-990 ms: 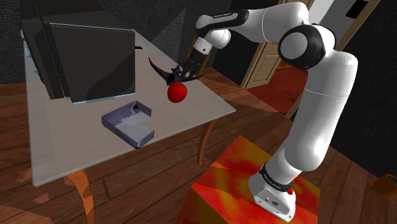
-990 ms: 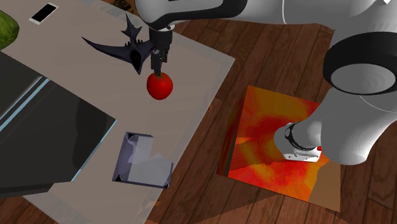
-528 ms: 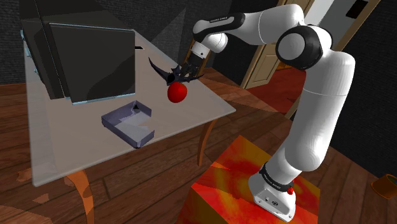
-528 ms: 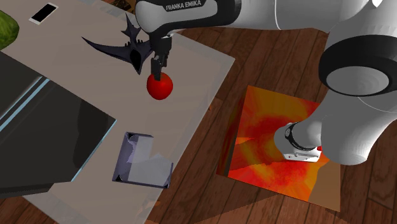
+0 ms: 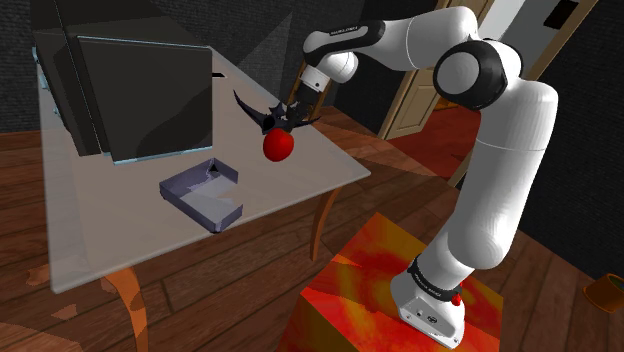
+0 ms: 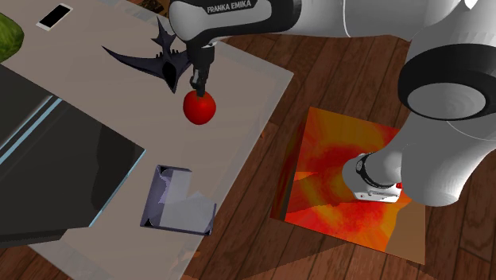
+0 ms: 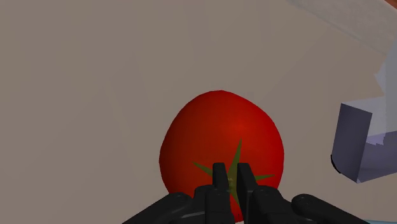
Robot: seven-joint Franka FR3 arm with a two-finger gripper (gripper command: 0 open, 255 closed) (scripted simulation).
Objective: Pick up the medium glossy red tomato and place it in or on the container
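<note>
A glossy red tomato (image 5: 279, 146) (image 6: 199, 108) rests on the pale table (image 5: 100, 230), near the edge facing the stand. My gripper (image 5: 288, 118) (image 6: 195, 83) comes straight down onto its top. In the wrist view the two black fingers (image 7: 219, 181) stand almost together at the gripper (image 7: 232, 181), pinching the green stem on the tomato (image 7: 222, 143). The container, a low open lilac-grey box (image 5: 205, 195) (image 6: 179, 203) (image 7: 359, 143), lies on the same table a short way from the tomato.
A dark winged figure (image 5: 262, 112) (image 6: 155, 56) lies just behind the tomato, close to the gripper. A large dark box (image 5: 140, 90) takes up the table's far side. A phone (image 6: 56, 16) lies at the far corner. The orange stand (image 5: 380, 290) sits below the table edge.
The fingers have closed from wide apart to nearly touching on the tomato's top. The arm settled slightly a second ago and has stayed still since; the tomato has not moved.
</note>
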